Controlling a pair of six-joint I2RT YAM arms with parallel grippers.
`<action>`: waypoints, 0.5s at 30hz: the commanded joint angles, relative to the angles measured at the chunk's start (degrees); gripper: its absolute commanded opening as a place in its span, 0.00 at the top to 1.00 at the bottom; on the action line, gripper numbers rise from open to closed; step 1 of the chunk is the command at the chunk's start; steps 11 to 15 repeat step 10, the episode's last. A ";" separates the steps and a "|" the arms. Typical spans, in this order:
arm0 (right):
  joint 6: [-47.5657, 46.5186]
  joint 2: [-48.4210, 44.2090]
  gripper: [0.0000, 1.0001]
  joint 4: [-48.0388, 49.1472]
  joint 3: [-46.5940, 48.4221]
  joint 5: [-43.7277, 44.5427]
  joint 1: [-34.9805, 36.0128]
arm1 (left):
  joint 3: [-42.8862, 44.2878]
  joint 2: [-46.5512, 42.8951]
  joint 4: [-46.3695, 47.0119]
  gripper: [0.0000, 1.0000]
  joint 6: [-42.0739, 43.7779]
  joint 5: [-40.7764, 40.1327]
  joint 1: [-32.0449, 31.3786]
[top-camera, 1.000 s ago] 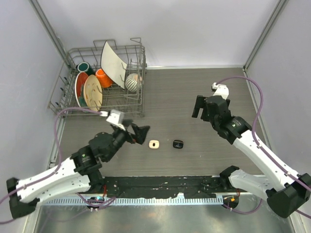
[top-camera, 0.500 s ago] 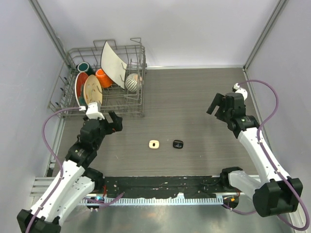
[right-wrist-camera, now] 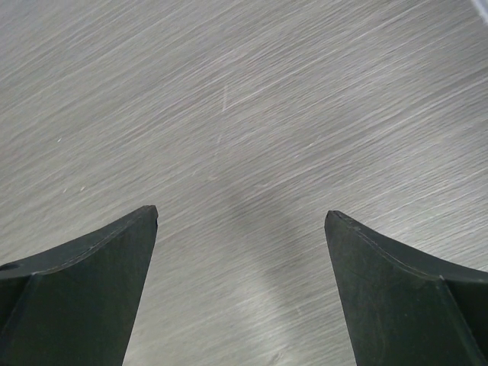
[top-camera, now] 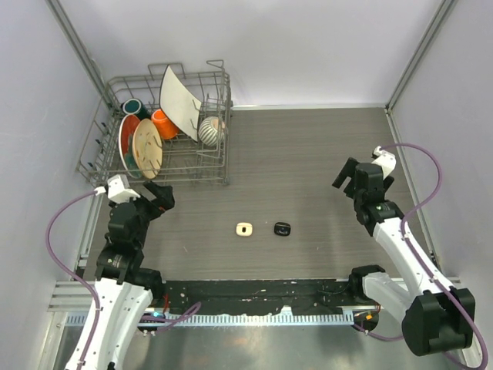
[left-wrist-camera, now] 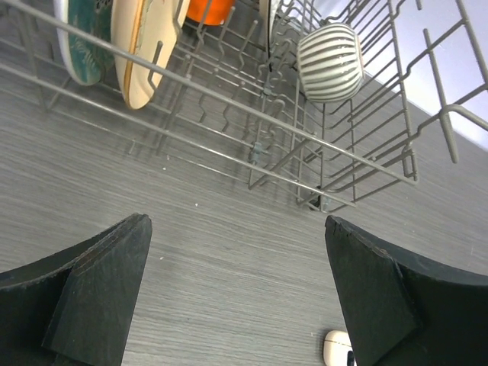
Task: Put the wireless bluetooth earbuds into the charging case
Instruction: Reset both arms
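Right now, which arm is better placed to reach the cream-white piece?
Left, probably: the open left end effector sits on that side and its wrist camera sees the cream-white piece; the right end effector overlooks only tabletop.

Between my left fingers (left-wrist-camera: 99, 297) and right fingers (right-wrist-camera: 76, 282) the grey table (top-camera: 308, 154) bears a cream case (top-camera: 244, 229) and a black case (top-camera: 282, 228); a wire rack (top-camera: 221, 142) stands ahead of the left.

The bottom edge cuts off the cream case (left-wrist-camera: 337, 348).

The table (top-camera: 308, 154) is grey-grained, with a cream case (top-camera: 245, 229), black case (top-camera: 282, 228), striped bowl (left-wrist-camera: 328, 62).
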 commanded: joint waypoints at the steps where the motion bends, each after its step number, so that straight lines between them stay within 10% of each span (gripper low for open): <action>1: -2.07 -2.07 0.03 12.58 -4.97 10.61 0.18 | -0.30 -0.31 -1.72 0.00 -3.24 -2.49 0.16; 15: -8.66 2.47 0.03 32.45 -15.10 17.30 0.36 | -1.27 -0.22 0.57 0.00 -2.63 -3.37 0.16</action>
